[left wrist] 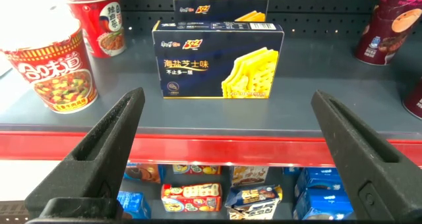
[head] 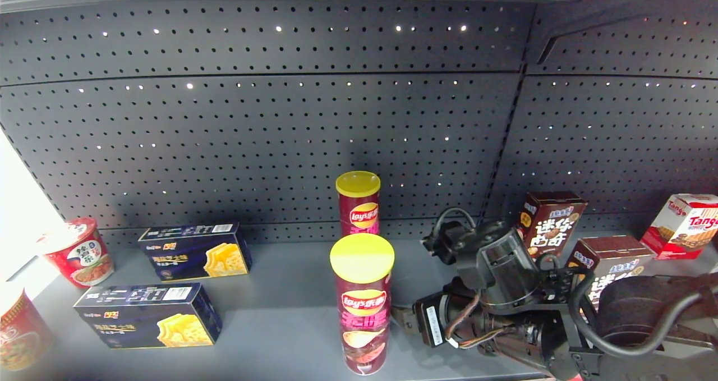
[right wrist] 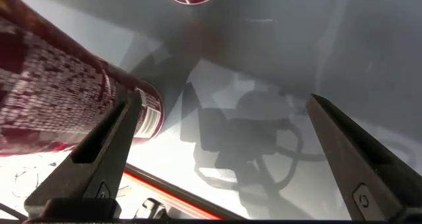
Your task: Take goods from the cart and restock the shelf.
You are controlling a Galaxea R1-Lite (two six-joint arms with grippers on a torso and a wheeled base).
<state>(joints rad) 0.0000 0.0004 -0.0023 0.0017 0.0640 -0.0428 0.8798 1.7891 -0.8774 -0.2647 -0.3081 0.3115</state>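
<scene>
Chip can stands upright on the grey shelf, near the front edge and about mid-width, with its long axis vertical and its yellow lid pointing up. The body is a dark red cylinder with a printed label and a food picture near the base. A second can of the same type stands directly behind it, against the perforated back panel. The right gripper sits just to the right of the near can with its fingers spread wide and nothing between them. In the right wrist view one finger lies right beside the can wall, and contact cannot be confirmed. The left gripper is also released, fingers far apart, positioned in front of the shelf's red front edge. It faces a dark blue box. To the left of the cans lie two dark blue boxes, and two red noodle cups stand at the far left. To the right stand two brown boxes and a red and white box.
</scene>
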